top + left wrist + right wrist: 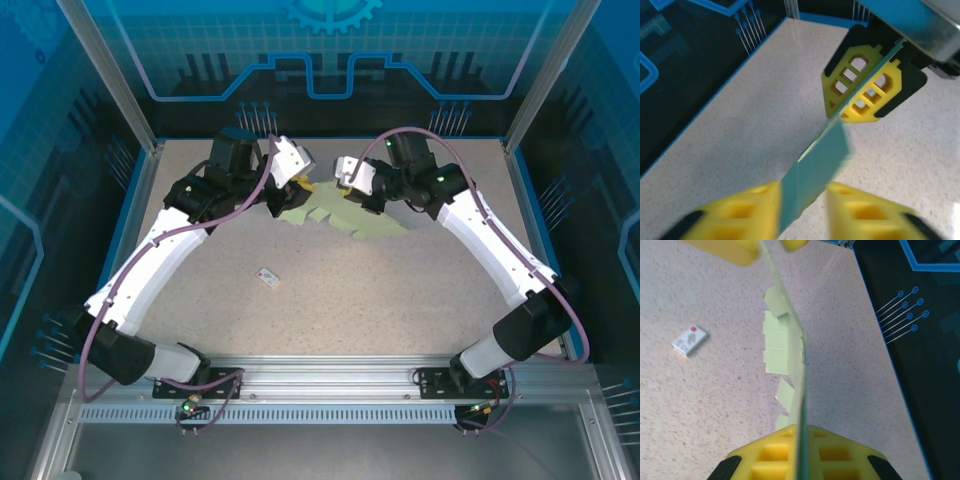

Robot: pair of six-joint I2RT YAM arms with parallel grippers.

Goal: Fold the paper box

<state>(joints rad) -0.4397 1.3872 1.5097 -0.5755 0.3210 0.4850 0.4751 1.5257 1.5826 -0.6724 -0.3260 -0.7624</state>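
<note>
Slippage is the chief worry. The paper box (345,215), a flat mint-green sheet not yet folded up, is held over the desk (400,300) beyond the white tag (267,277), on the side of the tag away from the arm bases. It stands nearly on edge; whether its lower flaps touch the desk I cannot tell.

The right tool (800,452) is clamped together on one margin of the sheet, and that pinch looks like the only firm hold. The left tool (802,210) has its fingers (740,215) apart, with the sheet passing between them and, as far as I can judge, pressed by neither. So the thin card hangs from one narrow grip.

If the right tool swings or tilts, the free end could sag, twist out of the left tool's gap and droop toward the tag, creasing in the wrong place. If the left tool closes away from a score line, it could crumple a flap. A hard pull between the two could tear the card.
</note>
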